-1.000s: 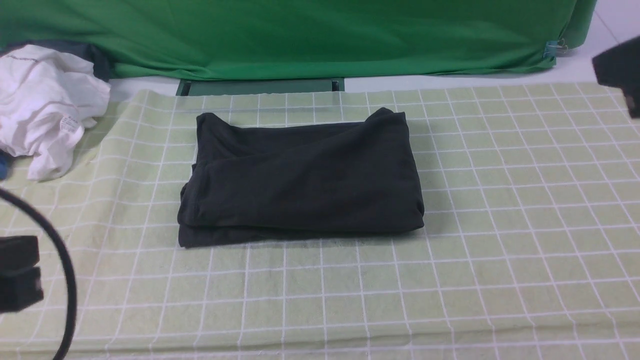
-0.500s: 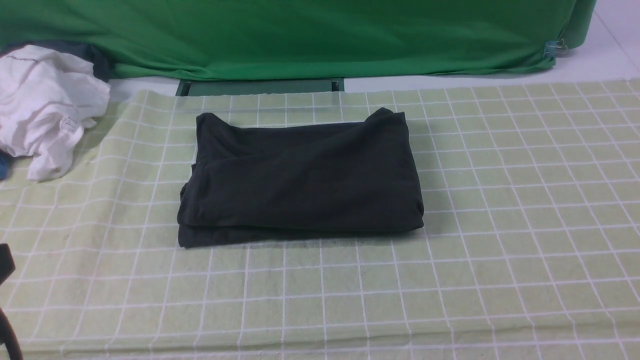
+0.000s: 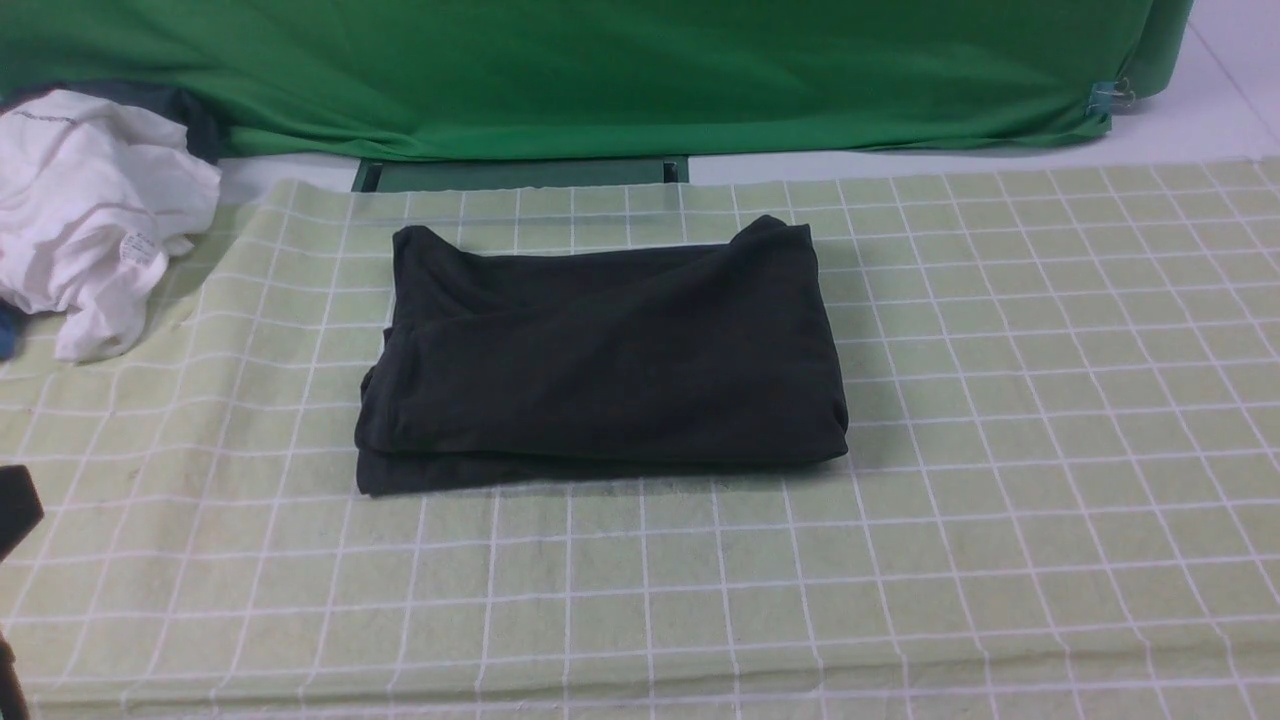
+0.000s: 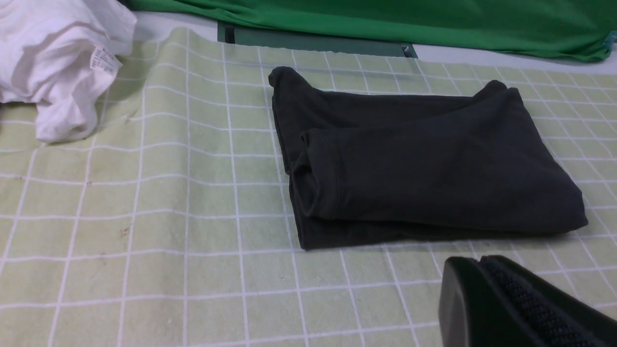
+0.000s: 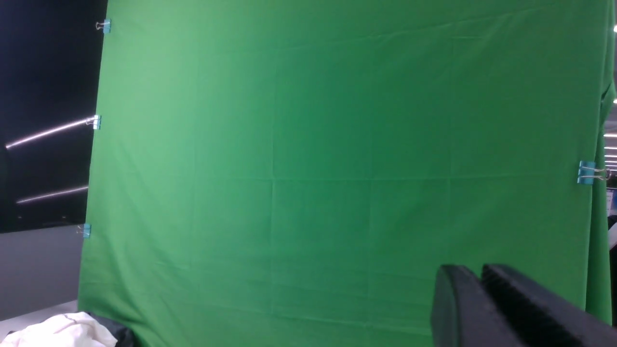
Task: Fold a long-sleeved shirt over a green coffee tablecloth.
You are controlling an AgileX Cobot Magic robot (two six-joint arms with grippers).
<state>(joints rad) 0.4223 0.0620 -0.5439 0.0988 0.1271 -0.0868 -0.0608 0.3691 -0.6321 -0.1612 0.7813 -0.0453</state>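
The black long-sleeved shirt [image 3: 605, 360] lies folded into a thick rectangle on the pale yellow-green grid tablecloth [image 3: 1000, 450]; its logo and lettering are hidden inside the folds. In the left wrist view the folded shirt [image 4: 424, 164] sits beyond my left gripper [image 4: 481, 262], whose two fingers are pressed together, shut on nothing, hovering over the tablecloth [image 4: 144, 217] near the shirt's front edge. Only a dark bit of the left arm [image 3: 15, 505] shows at the front view's left edge. My right gripper [image 5: 475, 271] is raised, shut and empty, facing the green backdrop.
A crumpled white garment [image 3: 85, 215] with a small label lies at the far left, also seen in the left wrist view as a white heap [image 4: 58, 62]. The bright green backdrop [image 3: 600, 70] hangs behind the table, held with blue clips [image 3: 1105, 97].
Both arms have pulled back from the table: the left arm and cable withdrew to the left edge, and the right gripper left the front view at upper right. The shirt has not moved.
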